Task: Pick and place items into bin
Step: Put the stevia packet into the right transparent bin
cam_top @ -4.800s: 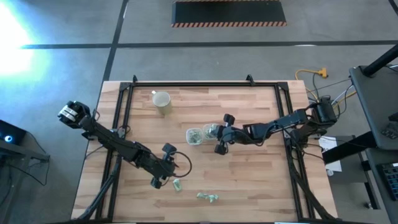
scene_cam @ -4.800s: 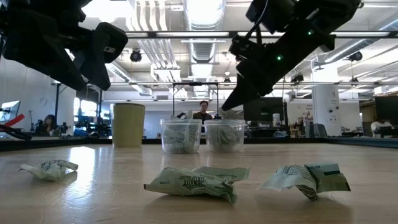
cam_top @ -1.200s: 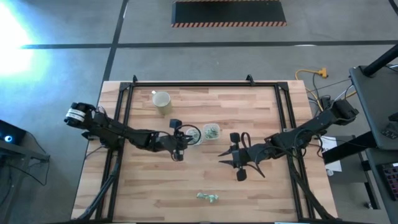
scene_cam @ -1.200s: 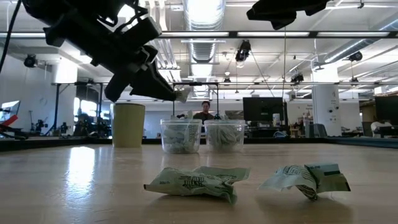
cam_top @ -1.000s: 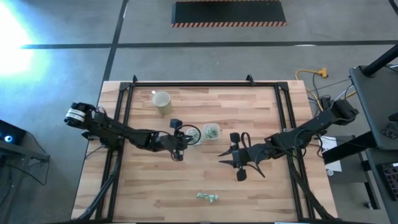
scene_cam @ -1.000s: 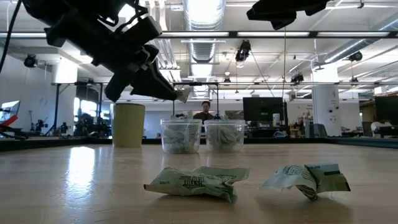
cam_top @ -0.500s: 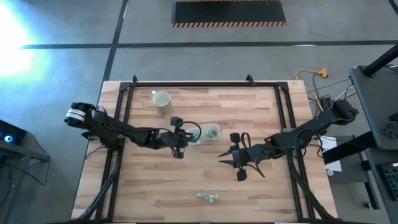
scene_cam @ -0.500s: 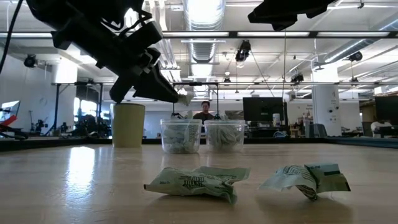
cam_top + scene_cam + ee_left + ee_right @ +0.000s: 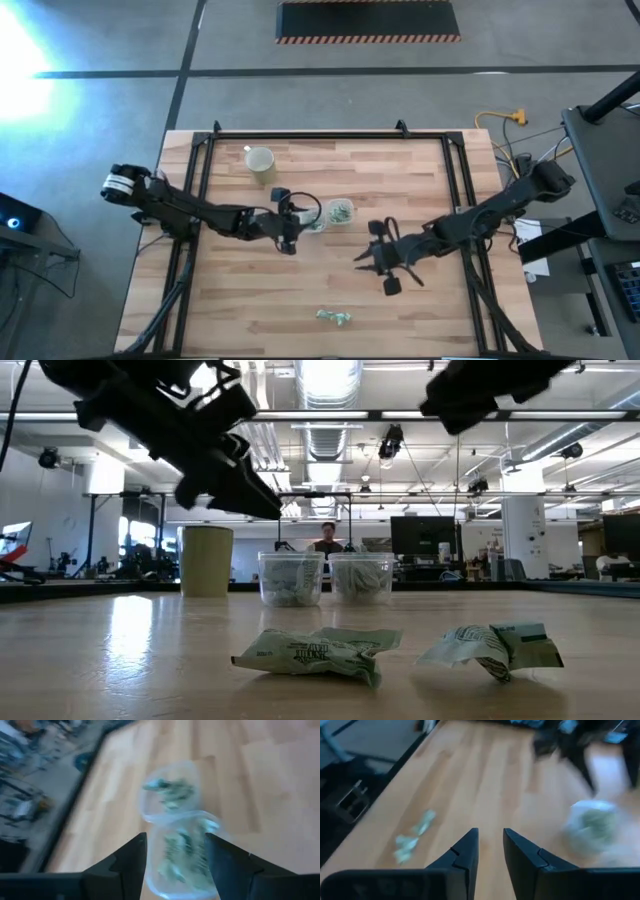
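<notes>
Left wrist view shows your left claw (image 9: pixel 176 851) partly open and empty over the bin (image 9: pixel 181 852); the packet it carried a moment ago is gone, so that drop looks done. Two packets (image 9: pixel 334 317) remain at the bench's six o'clock. Your right claw (image 9: pixel 489 847) hangs narrowly parted, empty.

There are two robot arms over the surface (image 9: pixel 400 170). Each arm has one end effector: the left end effector (image 9: pixel 290 228) and the right end effector (image 9: pixel 372 262). Two clear tubs stand side by side, one tub (image 9: pixel 291 578) and the other tub (image 9: pixel 361 576), and both have green-and-white wrapped pieces inside. One beige cup (image 9: pixel 207 560) stands close by. Two loose wrapped pieces lie on the wood: one piece (image 9: pixel 318 652) and another piece (image 9: pixel 492 645).
</notes>
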You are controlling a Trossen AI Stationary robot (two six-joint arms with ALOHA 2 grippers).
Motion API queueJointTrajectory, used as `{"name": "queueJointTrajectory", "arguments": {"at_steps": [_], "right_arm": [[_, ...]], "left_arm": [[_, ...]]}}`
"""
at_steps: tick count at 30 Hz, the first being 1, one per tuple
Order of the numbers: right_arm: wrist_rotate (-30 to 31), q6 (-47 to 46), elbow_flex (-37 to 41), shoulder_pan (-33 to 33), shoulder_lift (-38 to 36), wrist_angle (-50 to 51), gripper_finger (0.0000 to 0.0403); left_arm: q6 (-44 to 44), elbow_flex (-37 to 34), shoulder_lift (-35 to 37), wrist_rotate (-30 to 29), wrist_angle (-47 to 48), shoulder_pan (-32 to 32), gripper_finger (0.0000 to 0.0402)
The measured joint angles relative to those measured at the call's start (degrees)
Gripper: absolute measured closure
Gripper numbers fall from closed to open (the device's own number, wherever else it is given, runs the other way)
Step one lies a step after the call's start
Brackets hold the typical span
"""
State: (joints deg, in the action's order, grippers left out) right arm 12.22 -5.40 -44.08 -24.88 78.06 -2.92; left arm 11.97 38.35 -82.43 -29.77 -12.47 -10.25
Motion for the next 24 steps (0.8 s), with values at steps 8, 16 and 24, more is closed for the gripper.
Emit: {"name": "queueJointTrajectory", "arguments": {"at_steps": [8,16,24], "right_arm": [[-7.7,-5.4,-0.4,-2.8,9.6,-2.0,0.0316],[-9.5,-7.9,-3.8,-7.3,19.7,-6.3,0.0326],[-9.3,-7.8,-11.3,-9.5,29.1,-6.4,0.0314]], "left_arm": [[-6.6,-0.3,2.8,8.7,8.5,-5.6,0.0220],[-7.6,-0.9,2.7,9.6,9.5,-11.9,0.0220],[-10.7,-2.2,2.6,9.7,9.7,-14.2,0.0220]]}}
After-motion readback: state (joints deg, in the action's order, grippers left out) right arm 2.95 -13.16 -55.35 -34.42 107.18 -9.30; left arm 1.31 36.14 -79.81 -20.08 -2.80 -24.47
